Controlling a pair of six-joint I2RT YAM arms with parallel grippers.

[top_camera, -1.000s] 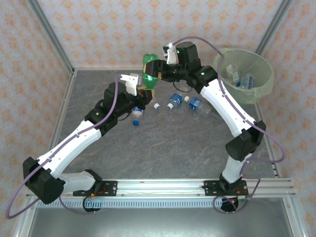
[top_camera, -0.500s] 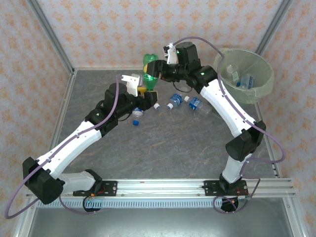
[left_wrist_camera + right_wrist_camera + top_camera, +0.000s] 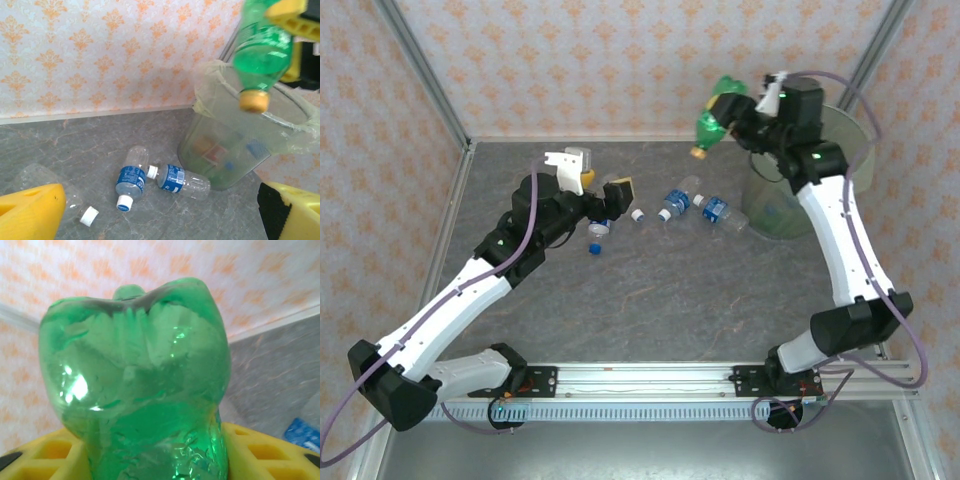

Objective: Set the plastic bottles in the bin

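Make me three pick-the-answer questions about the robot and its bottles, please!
1. The left gripper is: A open and empty; B shut on a bottle; C shut on a lid.
2. The green bottle is: A in the left gripper; B in the right gripper, up in the air; C flat on the floor.
3. The green bottle's cap is: A white; B blue; C yellow-orange.

Answers: 1 A, its yellow fingers stand far apart with nothing between them. 2 B, the right gripper clamps its middle, with the cap pointing down. 3 C, the left wrist view shows the colour plainly.
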